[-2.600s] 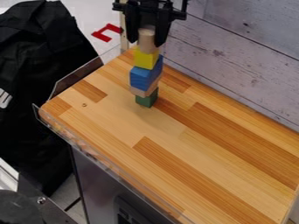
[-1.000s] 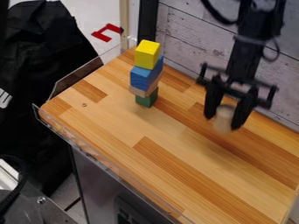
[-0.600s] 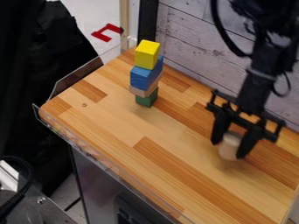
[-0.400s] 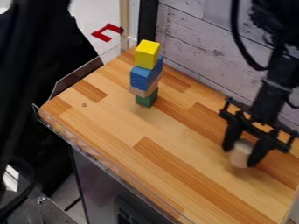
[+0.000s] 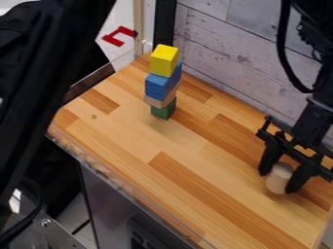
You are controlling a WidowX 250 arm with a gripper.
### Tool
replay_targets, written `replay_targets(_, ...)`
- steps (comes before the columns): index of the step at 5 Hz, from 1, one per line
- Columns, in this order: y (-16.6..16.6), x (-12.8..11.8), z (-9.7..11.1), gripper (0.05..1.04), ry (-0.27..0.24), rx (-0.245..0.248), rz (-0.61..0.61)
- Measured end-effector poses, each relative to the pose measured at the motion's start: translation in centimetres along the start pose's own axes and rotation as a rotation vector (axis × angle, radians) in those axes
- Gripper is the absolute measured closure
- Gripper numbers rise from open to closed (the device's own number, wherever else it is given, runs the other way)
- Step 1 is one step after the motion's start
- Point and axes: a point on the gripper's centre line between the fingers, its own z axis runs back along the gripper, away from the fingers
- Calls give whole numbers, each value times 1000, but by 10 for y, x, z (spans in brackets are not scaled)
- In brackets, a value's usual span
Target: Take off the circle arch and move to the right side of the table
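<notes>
Behind wooden table (image 5: 130, 131): grey plank wall (image 5: 228, 53), black post (image 5: 164, 24).

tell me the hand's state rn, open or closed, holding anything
Hand: closed on the pale wooden block, at the right side of the table.
</notes>
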Motion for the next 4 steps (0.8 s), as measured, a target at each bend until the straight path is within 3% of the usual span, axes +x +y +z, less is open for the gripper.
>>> replay_targets(1, 6, 0, -7, 536, 5, -9, 24)
replay_targets(2, 9, -2, -13, 460, 11, -24, 43)
replay_targets(3, 13, -1, -18, 197, 8, -51, 71)
replay_targets(4, 15, -3, -2, 79, -93, -94, 97)
